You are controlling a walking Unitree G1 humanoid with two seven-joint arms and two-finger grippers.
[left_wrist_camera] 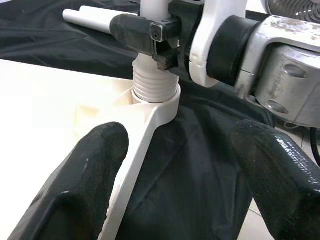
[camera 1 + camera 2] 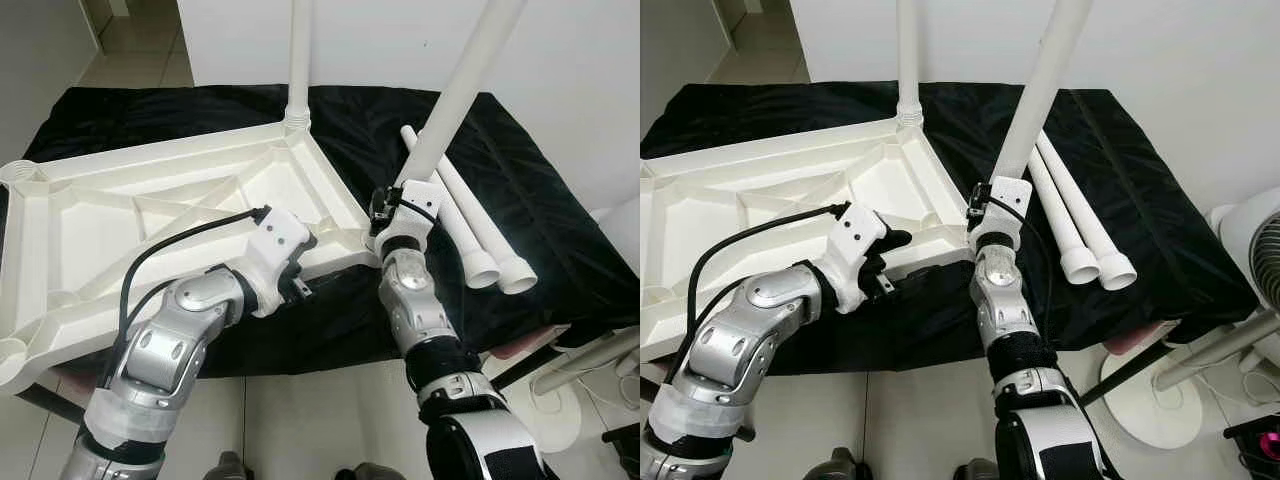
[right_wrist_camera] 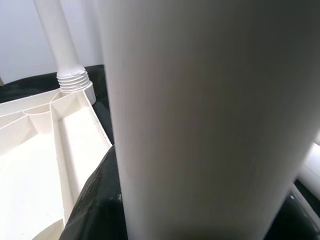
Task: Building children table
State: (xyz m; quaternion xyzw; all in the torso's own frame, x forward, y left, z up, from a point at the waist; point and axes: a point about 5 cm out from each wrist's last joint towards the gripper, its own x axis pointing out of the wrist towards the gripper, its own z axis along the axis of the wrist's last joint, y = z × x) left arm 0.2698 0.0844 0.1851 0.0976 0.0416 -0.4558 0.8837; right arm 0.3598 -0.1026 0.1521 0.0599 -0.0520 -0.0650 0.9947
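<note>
Tabletop (image 2: 150, 215), white moulded plastic, upside down on black cloth (image 2: 520, 200), ribbed underside up, near corner socket just between both arms. Right gripper (image 2: 392, 205) clamped shut around leg (image 2: 455, 95) low on the tube, threaded end seated in that corner socket and leaning slightly outward. Left gripper (image 1: 175, 165) spread wide, straddling the tabletop's rim beside the socket, holding nothing. Second leg (image 2: 299, 60) already upright in far corner; two spare legs (image 2: 480, 235) lying on the cloth just beside the right arm. Likely light, stiff, hollow and smooth, so prone to slip under a twist: best grasped low on the tube, near the thread, kept square to the socket. Tabletop apt to slide on cloth; worth bracing at the rim.
</note>
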